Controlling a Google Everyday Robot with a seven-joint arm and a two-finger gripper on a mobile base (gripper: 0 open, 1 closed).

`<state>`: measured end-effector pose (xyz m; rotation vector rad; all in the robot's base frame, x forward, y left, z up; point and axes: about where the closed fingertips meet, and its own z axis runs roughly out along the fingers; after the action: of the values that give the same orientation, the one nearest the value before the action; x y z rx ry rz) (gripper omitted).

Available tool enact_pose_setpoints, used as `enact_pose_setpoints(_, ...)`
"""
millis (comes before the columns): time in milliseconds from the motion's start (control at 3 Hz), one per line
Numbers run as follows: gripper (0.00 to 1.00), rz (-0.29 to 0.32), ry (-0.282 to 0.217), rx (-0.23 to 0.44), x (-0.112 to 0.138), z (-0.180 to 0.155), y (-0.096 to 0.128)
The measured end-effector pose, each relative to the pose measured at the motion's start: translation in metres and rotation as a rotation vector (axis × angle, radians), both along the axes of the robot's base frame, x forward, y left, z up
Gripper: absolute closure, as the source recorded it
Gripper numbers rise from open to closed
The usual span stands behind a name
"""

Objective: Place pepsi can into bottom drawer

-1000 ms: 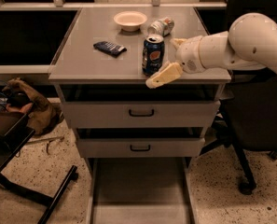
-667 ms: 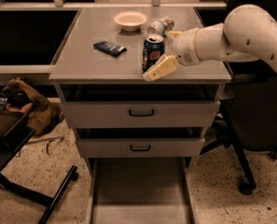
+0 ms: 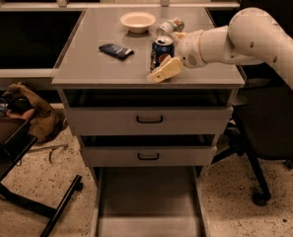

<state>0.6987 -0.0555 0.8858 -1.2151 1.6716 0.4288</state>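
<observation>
The pepsi can (image 3: 161, 52), dark blue with a silver top, stands upright on the grey cabinet top (image 3: 96, 65) near its front right. My gripper (image 3: 164, 56) reaches in from the right at the can, open, with one cream finger (image 3: 164, 70) in front of the can and the other behind it. I cannot tell whether the fingers touch the can. The bottom drawer (image 3: 148, 196) is pulled out at floor level, a long shallow grey tray with nothing in it.
A white bowl (image 3: 137, 21), a silvery can on its side (image 3: 169, 26) and a dark blue packet (image 3: 115, 51) lie on the cabinet top. The two upper drawers (image 3: 149, 119) are shut. An office chair (image 3: 269, 132) stands to the right, and a brown bag (image 3: 30, 110) and a black stand lie to the left.
My arm has moved in toward the can from the right and front. The fingers now straddle it. The can has not moved.
</observation>
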Motion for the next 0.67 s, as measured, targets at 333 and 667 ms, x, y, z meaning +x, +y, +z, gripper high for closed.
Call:
enact_pose_setpoints(333, 0.00, -0.005, -0.012, 0.017, 0.0119, -0.0057, 0.0066)
enact_pose_setpoints(667, 0.19, -0.005, -0.012, 0.017, 0.0120, -0.0059, 0.0067)
